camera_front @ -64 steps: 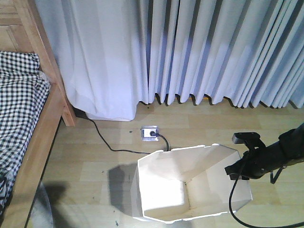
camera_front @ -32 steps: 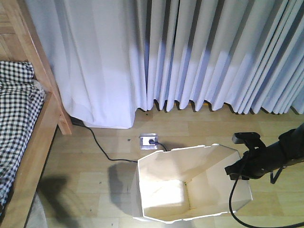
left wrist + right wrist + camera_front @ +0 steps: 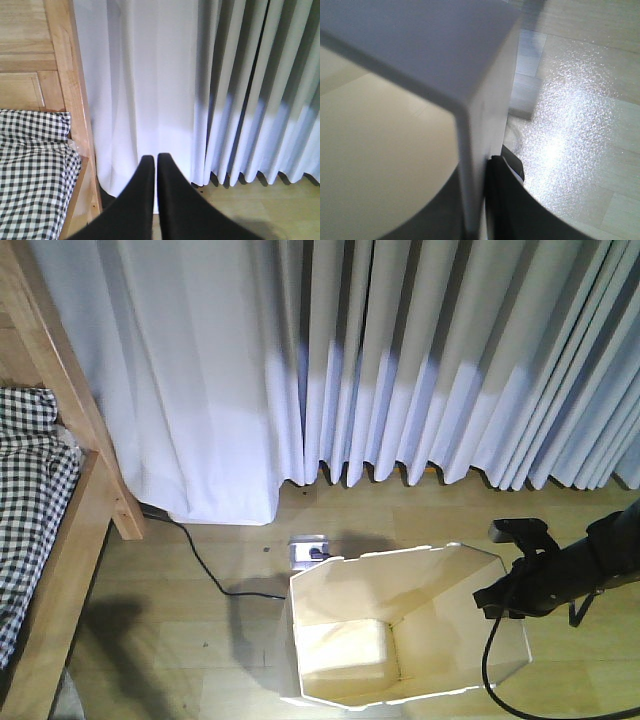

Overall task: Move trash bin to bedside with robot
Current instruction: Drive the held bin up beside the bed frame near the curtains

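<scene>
The tall white trash bin (image 3: 440, 600) stands on the wooden floor at the lower right of the front view, showing its faceted rim and cream inside. My right gripper (image 3: 497, 600), on a slim black arm with a trailing cable, is shut on the bin's right rim. In the right wrist view the thin bin wall (image 3: 480, 90) runs between the two black jaws of the right gripper (image 3: 477, 200). The bed's light wooden frame (image 3: 95, 470) and checked bedding (image 3: 30, 500) are at the far left, well apart from the bin. My left gripper (image 3: 152, 159) is shut and empty, facing the curtain beside the bed frame (image 3: 75, 100).
Pale floor-length curtains (image 3: 400, 360) fill the back. A floor socket (image 3: 308, 548) sits just behind the bin's far rim, with a black cable (image 3: 200, 562) running left toward the bed post. Bare wooden floor (image 3: 180, 640) lies between bin and bed.
The curtain, socket and bed post have slid down and left in the front view. The bin and right gripper keep the same place in frame, so they travel together toward the curtain.
</scene>
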